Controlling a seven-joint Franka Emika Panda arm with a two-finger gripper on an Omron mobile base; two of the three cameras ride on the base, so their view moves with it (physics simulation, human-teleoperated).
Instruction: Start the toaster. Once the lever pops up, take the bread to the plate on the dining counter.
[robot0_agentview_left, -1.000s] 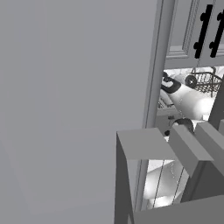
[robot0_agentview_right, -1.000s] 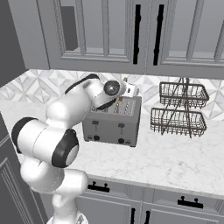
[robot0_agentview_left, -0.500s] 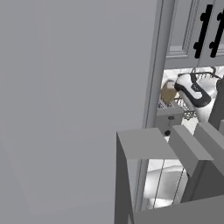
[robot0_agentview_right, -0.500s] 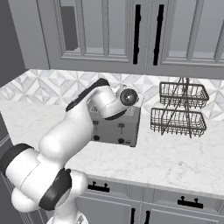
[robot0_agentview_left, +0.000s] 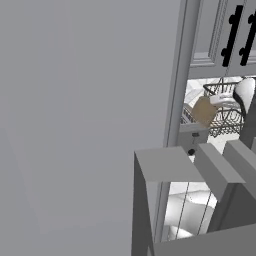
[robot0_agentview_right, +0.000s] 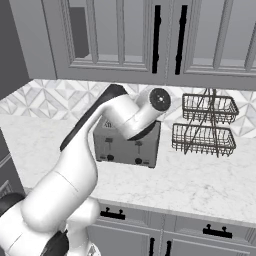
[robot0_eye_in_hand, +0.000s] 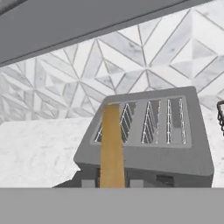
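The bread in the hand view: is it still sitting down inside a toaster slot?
No. The bread is lifted out, held edge-on in front of the toaster, whose slots all show bare wire guides.

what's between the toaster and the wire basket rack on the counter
Nothing. In the right base view the stretch of white marble counter between the toaster and the wire basket rack is bare, with the tiled wall behind it.

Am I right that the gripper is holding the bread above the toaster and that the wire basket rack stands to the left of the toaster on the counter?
Not quite. The bread is held above the toaster, but in the right base view the wire basket rack stands to the toaster's right on the counter, not its left.
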